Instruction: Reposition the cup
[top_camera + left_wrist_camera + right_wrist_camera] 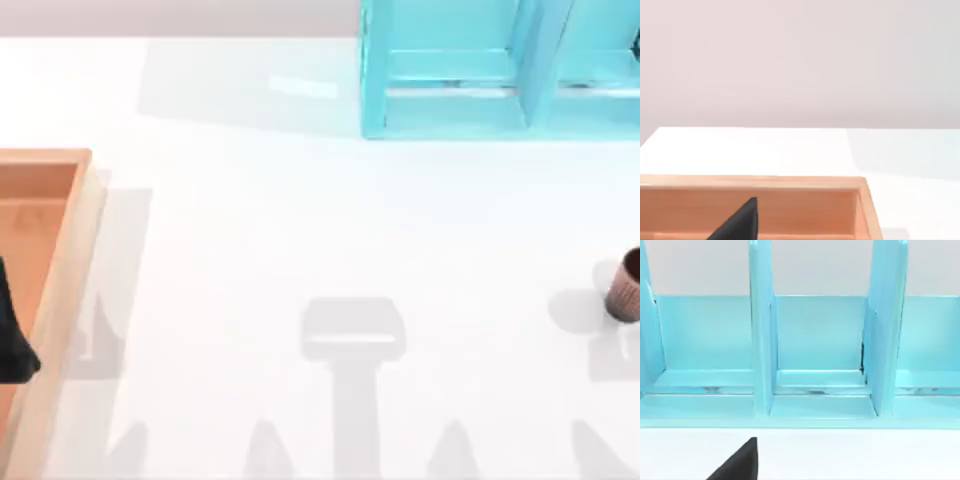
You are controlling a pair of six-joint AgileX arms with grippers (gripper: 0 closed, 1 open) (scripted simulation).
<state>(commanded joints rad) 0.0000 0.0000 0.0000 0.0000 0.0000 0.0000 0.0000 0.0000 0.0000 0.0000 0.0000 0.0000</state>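
Your cup [625, 285] sits far to the right on the white surface [300, 230], upright, partly cut off by the top view's border, and nothing is touching it. The turquoise frame [450, 90] stands well apart from it at the back, its open compartments facing the right wrist camera. Over on the left, the wooden tray [60, 260] takes up the edge of the surface, and the left hand [15, 340] shows as a dark shape over it; whether it's clenched or released, you cannot tell. The right hand [737, 462] shows as a dark wedge low in its own wrist view, pointed at the frame, and again its state can't be told.

Here's the worry: the cup is small and right at the margin of the top view, so a sideways approach could nudge it out of sight or tip it. Its ribbed wall may slip under a shallow pinch. And watch the frame's uprights: swing the right arm wide and you could clip them.
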